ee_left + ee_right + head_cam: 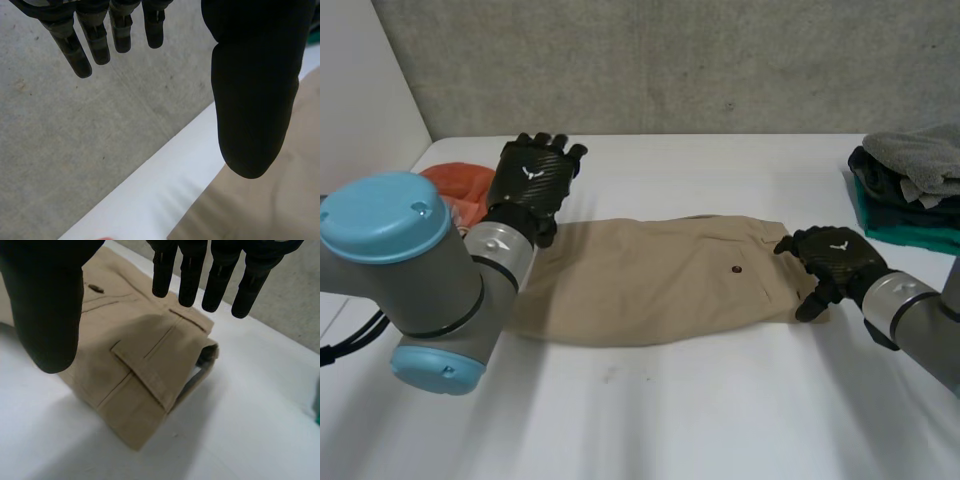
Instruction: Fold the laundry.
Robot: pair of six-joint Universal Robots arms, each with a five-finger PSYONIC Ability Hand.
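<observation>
Khaki trousers [660,280], folded into a long band, lie flat across the middle of the white desk [720,410].

Left robot hand [530,185]: held above the band's left end, back of the hand towards the head camera. In the left wrist view its fingers [82,55] are straight and well apart from the thumb, with nothing between them.

Right robot hand [835,262]: at the band's right end, by the waist. In the right wrist view its fingers [192,280] are straight and spread from the thumb over the pocket flap [145,375], gripping no cloth.

A dark button [735,269] sits on the trousers near the waist.

Markings: a small white emblem [533,172] on the back of each robot hand; no letters are readable.

An orange cloth [460,190] lies behind the left arm. A pile of grey, dark and green clothes [910,190] sits at the desk's far right.
</observation>
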